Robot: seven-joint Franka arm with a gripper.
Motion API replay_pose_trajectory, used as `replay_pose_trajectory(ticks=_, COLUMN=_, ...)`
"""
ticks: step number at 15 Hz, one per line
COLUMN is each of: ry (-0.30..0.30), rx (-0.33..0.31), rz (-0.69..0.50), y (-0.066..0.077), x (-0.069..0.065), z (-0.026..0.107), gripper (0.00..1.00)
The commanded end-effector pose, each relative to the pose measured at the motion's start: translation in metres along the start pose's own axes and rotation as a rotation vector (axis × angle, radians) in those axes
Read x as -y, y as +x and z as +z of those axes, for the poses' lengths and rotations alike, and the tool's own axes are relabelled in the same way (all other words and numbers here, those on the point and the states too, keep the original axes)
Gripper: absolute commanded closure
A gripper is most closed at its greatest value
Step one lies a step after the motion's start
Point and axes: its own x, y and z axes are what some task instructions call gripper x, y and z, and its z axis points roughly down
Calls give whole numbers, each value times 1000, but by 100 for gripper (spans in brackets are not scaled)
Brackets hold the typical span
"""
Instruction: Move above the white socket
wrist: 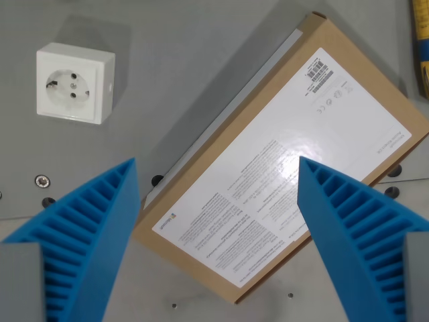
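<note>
The white socket (74,82) is a square wall-type outlet lying on the grey surface at the upper part of the wrist view's left. My gripper (216,166) hangs open, its two blue ribbed fingers (90,228) rising from the bottom corners with nothing between them. Its midpoint lies over a cardboard box, well to the right of and below the socket. The left fingertip ends some way below the socket and does not touch it.
A flat brown cardboard box (281,161) with a white printed label lies diagonally across the middle and right. A blue and yellow object (421,47) shows at the top right edge. Small screws and holes (42,180) dot the grey table (181,54).
</note>
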Motion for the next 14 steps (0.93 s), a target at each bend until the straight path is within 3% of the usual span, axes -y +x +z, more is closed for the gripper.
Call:
replay_pose_trajectory(ticks=1, ry=1, rx=-6, rz=1, y=0, x=0, z=-3, gripper=0)
replay_pose_trajectory(ticks=14, ry=8, rx=-22, rz=-141, y=-1, x=6, z=5, gripper=0)
